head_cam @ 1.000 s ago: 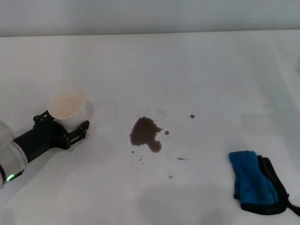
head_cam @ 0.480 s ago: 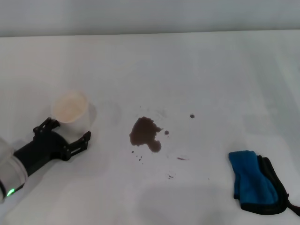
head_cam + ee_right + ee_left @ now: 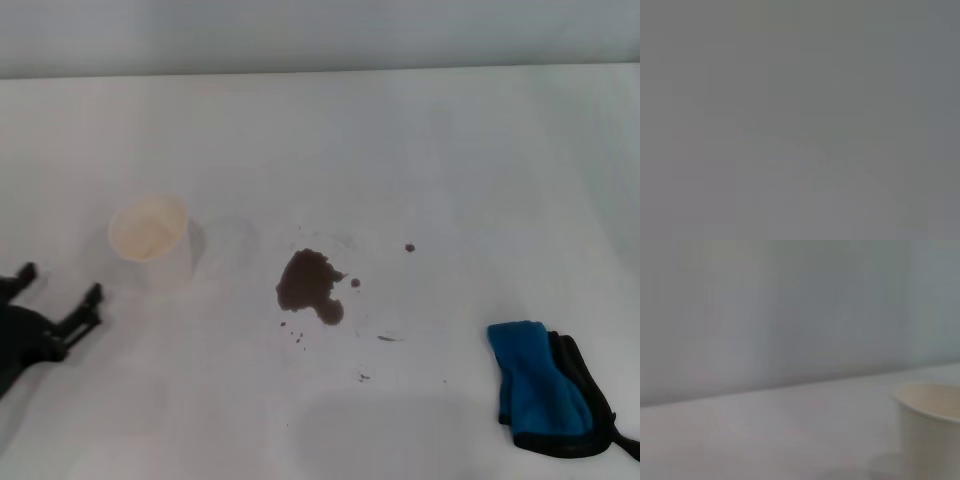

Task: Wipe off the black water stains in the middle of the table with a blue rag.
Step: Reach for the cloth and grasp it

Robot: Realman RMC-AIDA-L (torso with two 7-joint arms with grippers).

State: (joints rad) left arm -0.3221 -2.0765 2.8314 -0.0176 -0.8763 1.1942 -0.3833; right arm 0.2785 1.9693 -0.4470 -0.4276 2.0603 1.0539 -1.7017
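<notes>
One hand (image 3: 58,290), the left, is backing off open and empty after dropping the cup (image 3: 150,238); stains (image 3: 310,285) sitting mid-table (image 3: 420,150), rag (image 3: 540,385) still waiting at right.

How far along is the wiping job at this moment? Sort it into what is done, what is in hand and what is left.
Done: the paper cup stands upright on the table, free of the left gripper, which is open at the table's left edge. In hand: nothing; the right gripper is out of view. Left: all the wiping. The black water stains are unwiped, and the blue rag lies untouched to their right.
</notes>
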